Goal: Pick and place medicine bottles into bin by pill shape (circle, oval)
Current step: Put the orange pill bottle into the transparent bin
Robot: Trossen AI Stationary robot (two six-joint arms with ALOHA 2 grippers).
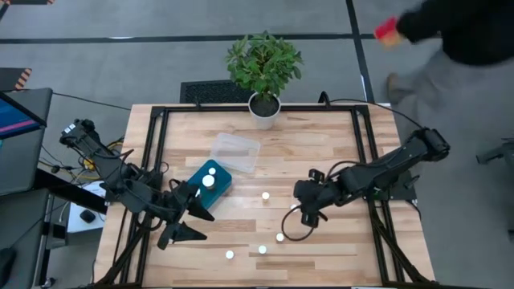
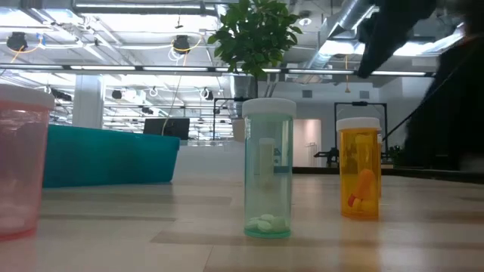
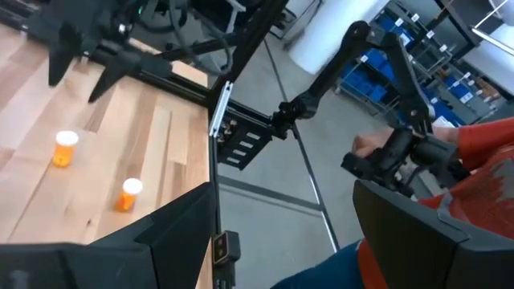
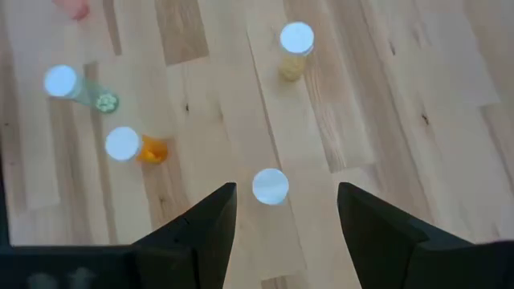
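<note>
The right gripper (image 4: 285,210) hangs open over the wooden table (image 1: 337,152), its two dark fingers spread to either side of a white-capped bottle (image 4: 271,185) that stands upright just ahead of the fingertips, centred on the gap. Seen cap-on, that bottle has its long axis pointing up at the camera, so the coming move looks like a short advance and descent to bring the fingers round its body; its contents are hidden under the cap, and the pill shape cannot be read from here. Beyond it stand an orange bottle (image 4: 132,146), a clear greenish one with pale pills (image 4: 76,87), and, farther off, a yellowish one (image 4: 294,50). From overhead the right arm is plainly the nearer to the loose bottles on the table's front half. The left gripper (image 1: 186,219) waits with fingers apart at the table's left front, beside the teal bin (image 1: 210,178), which holds a white-capped bottle (image 1: 209,181). A clear bin (image 1: 234,152) lies just behind it, and a potted plant (image 1: 263,68) marks the far edge, where a person (image 1: 458,48) passes.
</note>
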